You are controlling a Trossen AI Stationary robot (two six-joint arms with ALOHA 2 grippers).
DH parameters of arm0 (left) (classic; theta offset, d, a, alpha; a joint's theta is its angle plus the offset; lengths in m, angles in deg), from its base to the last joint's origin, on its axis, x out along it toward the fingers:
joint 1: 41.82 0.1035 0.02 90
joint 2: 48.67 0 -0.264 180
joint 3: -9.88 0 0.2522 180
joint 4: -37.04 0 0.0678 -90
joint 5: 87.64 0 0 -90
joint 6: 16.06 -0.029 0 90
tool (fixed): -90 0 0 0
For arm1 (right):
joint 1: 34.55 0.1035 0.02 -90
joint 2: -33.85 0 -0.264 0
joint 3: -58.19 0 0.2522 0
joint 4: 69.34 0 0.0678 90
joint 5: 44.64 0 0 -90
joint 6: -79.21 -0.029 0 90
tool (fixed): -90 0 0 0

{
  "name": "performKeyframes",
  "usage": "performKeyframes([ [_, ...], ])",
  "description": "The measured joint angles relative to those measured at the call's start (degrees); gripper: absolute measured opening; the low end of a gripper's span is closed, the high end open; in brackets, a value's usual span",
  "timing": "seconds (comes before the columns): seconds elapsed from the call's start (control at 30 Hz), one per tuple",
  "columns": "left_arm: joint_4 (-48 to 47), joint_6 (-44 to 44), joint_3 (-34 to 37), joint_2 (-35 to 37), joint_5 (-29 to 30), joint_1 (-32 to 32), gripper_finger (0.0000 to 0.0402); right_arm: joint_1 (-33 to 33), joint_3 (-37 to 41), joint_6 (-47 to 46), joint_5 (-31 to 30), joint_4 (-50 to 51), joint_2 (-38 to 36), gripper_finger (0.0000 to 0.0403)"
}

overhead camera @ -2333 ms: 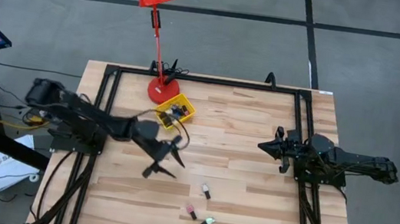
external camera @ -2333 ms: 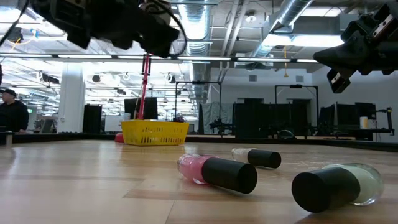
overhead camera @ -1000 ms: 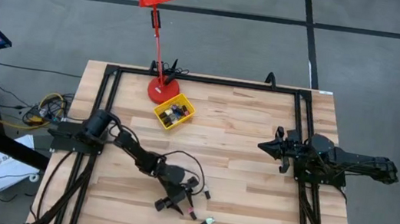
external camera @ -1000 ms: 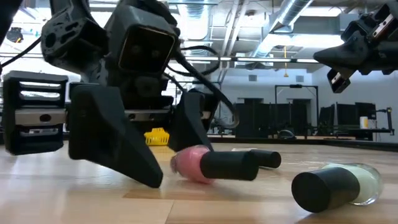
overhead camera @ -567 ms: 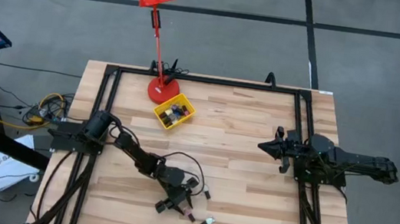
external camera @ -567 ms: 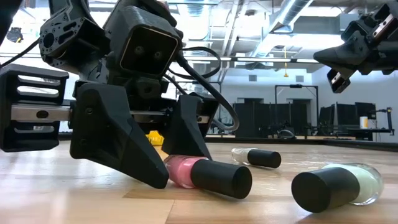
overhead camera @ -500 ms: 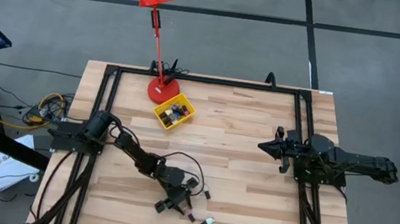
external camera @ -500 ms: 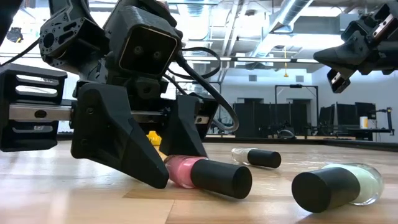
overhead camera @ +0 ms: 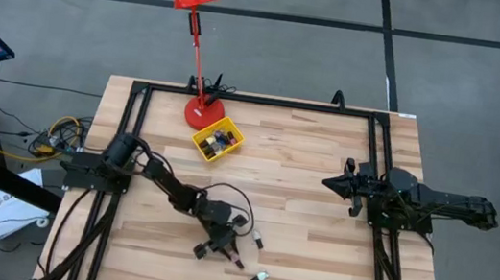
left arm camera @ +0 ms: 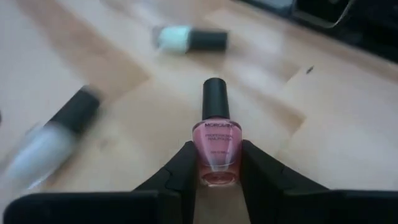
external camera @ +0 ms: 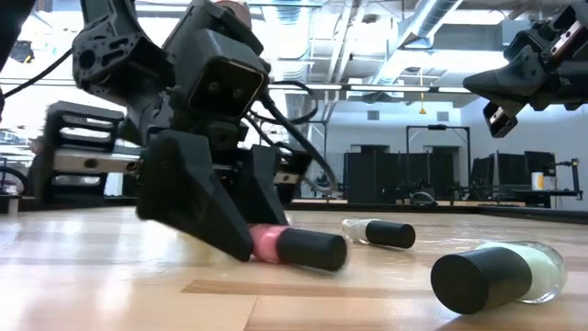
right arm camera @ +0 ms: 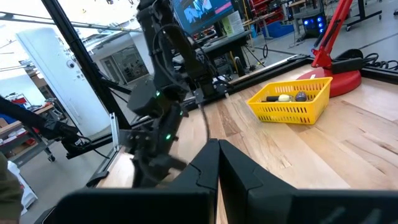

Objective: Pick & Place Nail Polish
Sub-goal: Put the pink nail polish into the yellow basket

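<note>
Wooden table (overhead camera: 324, 169), left pincer (left arm camera: 217, 163) clamped on pink nail polish (left arm camera: 216, 144), right pincer (overhead camera: 333, 183) closed, empty, parked apart.

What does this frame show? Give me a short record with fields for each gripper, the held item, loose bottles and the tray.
left gripper: low over the table's near middle, shut on the pink nail polish bottle
right gripper: waiting at the table's right side, shut, holding nothing
loose bottles: pale green bottle and white bottle, both lying on the table
yellow tray: beside the red lamp base, already holding bottles
</note>
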Motion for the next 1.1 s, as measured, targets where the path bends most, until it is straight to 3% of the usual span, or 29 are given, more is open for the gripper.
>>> performKeyframes([
  [0.2,-13.10,-2.01,3.46,10.07,5.60,3.65,0.0085,0.00,0.02,0.00,0.00,0.00,0.02,0.0000],
  [0.4,-15.35,0.91,8.49,23.31,11.12,8.82,0.0085,-0.04,-0.01,0.00,0.00,0.00,0.00,0.0000],
  [0.6,-16.51,7.49,13.26,37.85,27.03,15.79,0.0085,-0.09,-0.01,0.00,0.00,0.02,0.02,0.0000],
  [0.77,-22.70,10.47,14.61,44.67,33.43,25.09,0.0085,-0.39,-0.01,0.00,0.00,0.00,0.02,0.0000],
  [0.93,-25.59,12.56,14.56,45.61,31.65,34.55,0.0085,-0.90,0.02,0.00,0.00,0.02,0.24,0.0000],
  [1.1,-31.57,12.31,14.61,45.00,29.28,38.75,0.0085,-1.27,0.02,0.00,-0.02,0.00,0.44,0.0000],
])
